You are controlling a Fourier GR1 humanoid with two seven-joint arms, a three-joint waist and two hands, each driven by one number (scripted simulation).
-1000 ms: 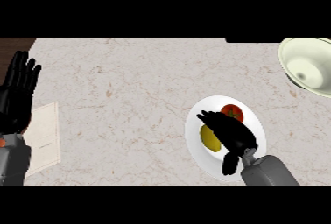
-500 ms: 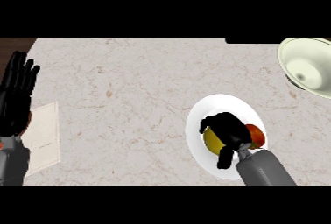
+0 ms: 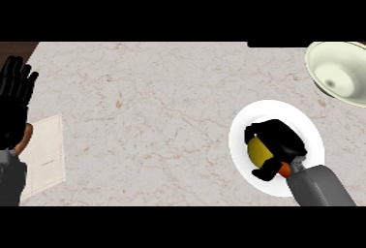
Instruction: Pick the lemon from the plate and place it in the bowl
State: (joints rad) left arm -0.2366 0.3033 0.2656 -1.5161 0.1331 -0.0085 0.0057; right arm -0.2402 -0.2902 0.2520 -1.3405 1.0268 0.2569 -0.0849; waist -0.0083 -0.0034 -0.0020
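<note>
The lemon (image 3: 259, 150) sits on the white plate (image 3: 275, 109) at the lower right of the frame, and the right hand (image 3: 279, 140) is down over it, fingers curled across its top and far side with the thumb tucked below, so only a yellow flank shows on the left. It looks like the hand has closed round the fruit, though I can't tell whether it has left the plate. A lemon like that should be light and fairly stiff, with a waxy, rounded skin that could roll or slide out if pinched at one end; taking it across the broad middle, fingers one side and thumb the other, seems the safer hold. It won't bruise from a short carry, but the plate under it may skid if the hand drags sideways before lifting.

A sliver of something red-orange (image 3: 284, 169) peeks out just by the wrist, touching or nearly touching the lemon; it could get nudged on the way up. The bowl (image 3: 340, 72) waits at the upper right, partly cut by the frame edge, near the plate's top rim, with bare marble counter (image 3: 143, 97) between them and nothing in the path.

Over at the left edge the left hand (image 3: 16, 104) rests open, fingers up, above a pale board or sheet (image 3: 44, 157) lying on the counter
</note>
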